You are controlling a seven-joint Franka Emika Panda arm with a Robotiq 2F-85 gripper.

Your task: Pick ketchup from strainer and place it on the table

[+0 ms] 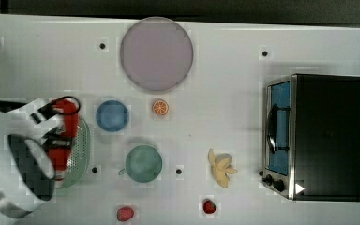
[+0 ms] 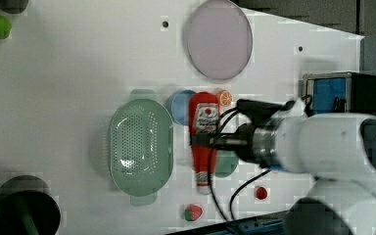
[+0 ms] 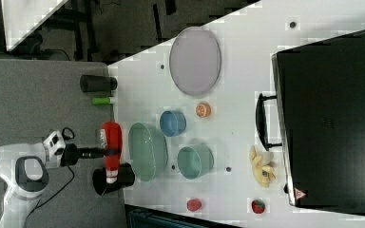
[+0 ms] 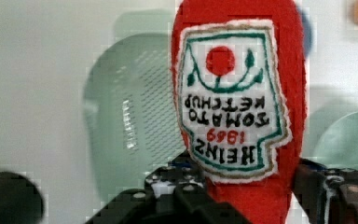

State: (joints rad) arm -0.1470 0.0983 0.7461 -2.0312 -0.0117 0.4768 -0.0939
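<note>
Robot gripper (image 2: 210, 142) carrying the ketchup (image 2: 203, 132), lifted clear of the strainer (image 2: 139, 147).

We see the jaws about half open and clamped on the bottle's middle (label faces the wrist cam). In the left view the strainer basin sits empty, bottle hanging beside it, cap end toward the strawberry (image 2: 193, 212). We judge this the carry step; next we'd need a bare patch of table (image 2: 68, 73), then lower & release.
</note>
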